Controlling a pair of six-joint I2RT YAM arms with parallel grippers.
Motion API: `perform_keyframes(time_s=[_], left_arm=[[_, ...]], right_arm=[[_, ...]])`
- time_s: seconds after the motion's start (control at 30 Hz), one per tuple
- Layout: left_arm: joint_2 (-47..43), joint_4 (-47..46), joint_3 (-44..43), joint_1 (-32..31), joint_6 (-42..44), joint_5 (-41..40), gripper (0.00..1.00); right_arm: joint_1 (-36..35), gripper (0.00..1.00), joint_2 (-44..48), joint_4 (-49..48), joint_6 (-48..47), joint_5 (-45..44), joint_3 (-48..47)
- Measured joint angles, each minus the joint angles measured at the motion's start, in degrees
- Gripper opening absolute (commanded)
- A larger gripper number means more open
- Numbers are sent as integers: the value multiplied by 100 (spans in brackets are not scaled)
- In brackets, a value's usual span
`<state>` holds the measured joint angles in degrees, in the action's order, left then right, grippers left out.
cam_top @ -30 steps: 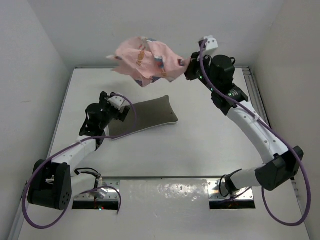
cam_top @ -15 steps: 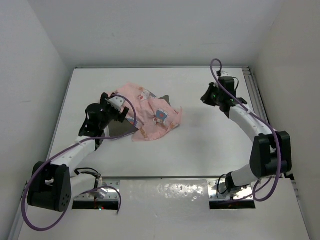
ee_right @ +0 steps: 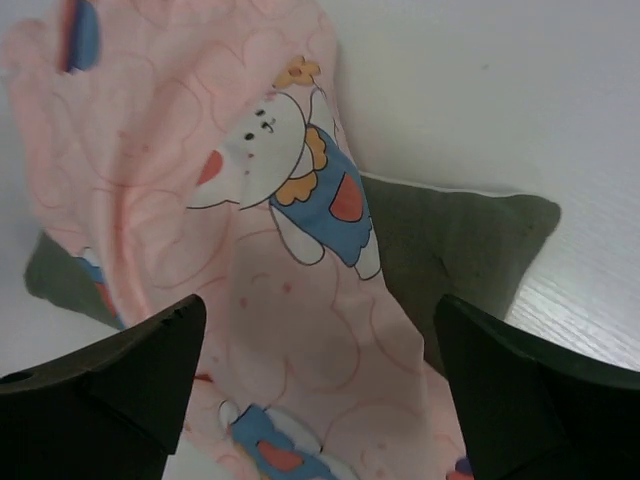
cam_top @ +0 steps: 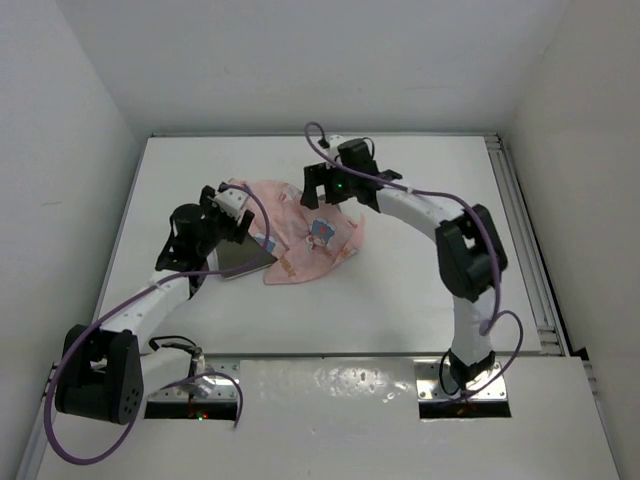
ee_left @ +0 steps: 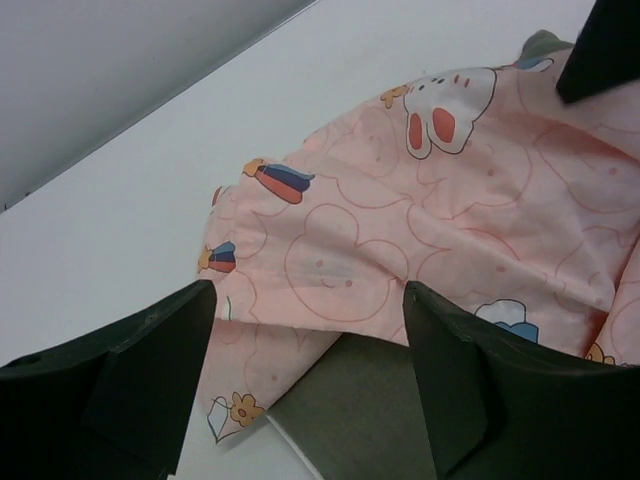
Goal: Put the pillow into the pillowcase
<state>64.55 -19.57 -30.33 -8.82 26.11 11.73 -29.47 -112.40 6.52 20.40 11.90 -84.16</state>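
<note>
Toward the left of the counter (cam_top: pixel 420 290), the left end effector (ee_left: pixel 305 295) is seen with its fingers spread apart. An exposed grey edge of the pillow (ee_left: pixel 365 405) and the hem of the pillowcase (ee_left: pixel 420 210) are straddled by it, and neither is clamped. The pillow is laid flat on the counter, left of centre, and is largely covered by the pillowcase, which is draped over it in loose folds. Only a grey corner beside the left end effector and, in the right wrist view, a further grey corner at the cloth's edge are left uncovered. Further right, the right end effector (ee_right: pixel 320 305) is held over the far part of the pillowcase, its fingers parted wide and nothing gripped between them. The right arm is bent back across the counter from its base at the near right.
</note>
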Motion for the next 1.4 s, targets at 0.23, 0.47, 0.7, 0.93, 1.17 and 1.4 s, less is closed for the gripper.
perform_keyframes(time_s=[0.23,0.47,0.7,0.93,1.17,1.4], left_arm=[[-28,48,-11,31,-116,-260,81],[-39,-79,-11,37,-140,-420,82],[-39,-411,-7,57,-131,-501,82],[-39,-656,24,57,-131,-498,82],[-46,-686,109,57,-103,-560,83],[-46,-737,127,57,-63,-496,83]], right_arm=[[-90,0,-584,608,-326,-13,-348],[426,0,1322,531,-225,-518,511],[1709,0,2736,127,-376,-1639,188],[1198,5,2398,332,-1576,-1971,-361],[-463,93,1126,2304,-3014,-1602,-188],[-387,59,1587,2020,-2352,-20,828]])
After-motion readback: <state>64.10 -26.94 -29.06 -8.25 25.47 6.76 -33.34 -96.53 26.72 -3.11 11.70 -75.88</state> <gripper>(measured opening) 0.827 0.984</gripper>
